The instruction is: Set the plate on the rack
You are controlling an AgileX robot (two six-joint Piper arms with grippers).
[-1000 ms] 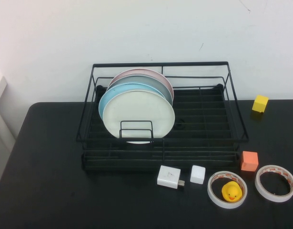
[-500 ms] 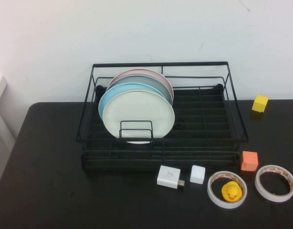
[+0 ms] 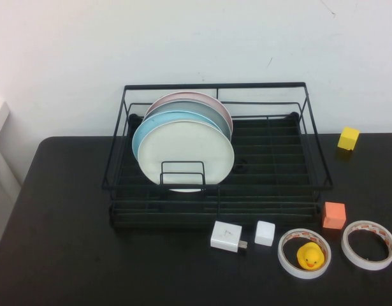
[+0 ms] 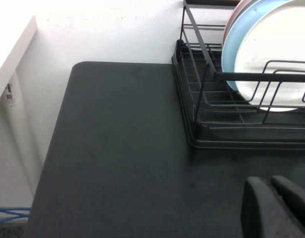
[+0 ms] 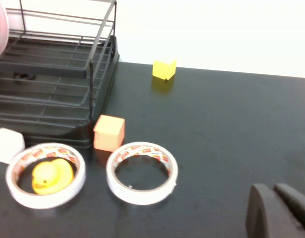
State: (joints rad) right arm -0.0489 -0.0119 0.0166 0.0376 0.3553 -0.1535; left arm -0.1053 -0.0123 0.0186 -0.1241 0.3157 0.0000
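The white plate (image 3: 186, 150) stands upright at the front of a row in the black wire rack (image 3: 285, 182), behind the small wire loop divider (image 3: 182, 173). It also shows in the left wrist view (image 4: 271, 54). Behind it stand a light blue plate (image 3: 143, 131) and a pink plate (image 3: 189, 95). Neither arm shows in the high view. My left gripper (image 4: 271, 191) is shut and empty, over the bare table off the rack's left end. My right gripper (image 5: 275, 196) is shut and empty, over the table right of the tape rolls.
In front of the rack lie a white charger (image 3: 226, 236), a white cube (image 3: 264, 233), a tape roll (image 3: 290, 264) around a yellow duck (image 3: 310, 255), a second tape roll (image 3: 369, 245) and an orange cube (image 3: 334, 215). A yellow cube (image 3: 348, 138) sits at the back right.
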